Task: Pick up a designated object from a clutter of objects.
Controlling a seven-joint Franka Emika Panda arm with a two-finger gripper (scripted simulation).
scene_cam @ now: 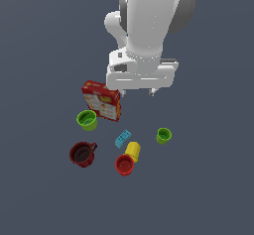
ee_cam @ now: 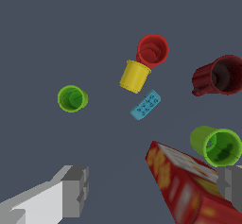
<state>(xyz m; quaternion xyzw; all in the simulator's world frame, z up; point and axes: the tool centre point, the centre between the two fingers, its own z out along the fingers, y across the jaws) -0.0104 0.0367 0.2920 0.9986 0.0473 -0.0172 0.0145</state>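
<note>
The red cup (scene_cam: 124, 164) is seen upright on the floor, touching the toppled yellow cup (scene_cam: 133, 150). The gripper (scene_cam: 136, 93) is held open above the red box (scene_cam: 102, 100). Its spread fingers (ee_cam: 75, 190) are shown clearly only in the wrist view.

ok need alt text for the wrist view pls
Open gripper above scattered toys on a grey floor: a red cup touching a tipped yellow cup, a blue brick, two green cups, a maroon mug and a red box.
</note>
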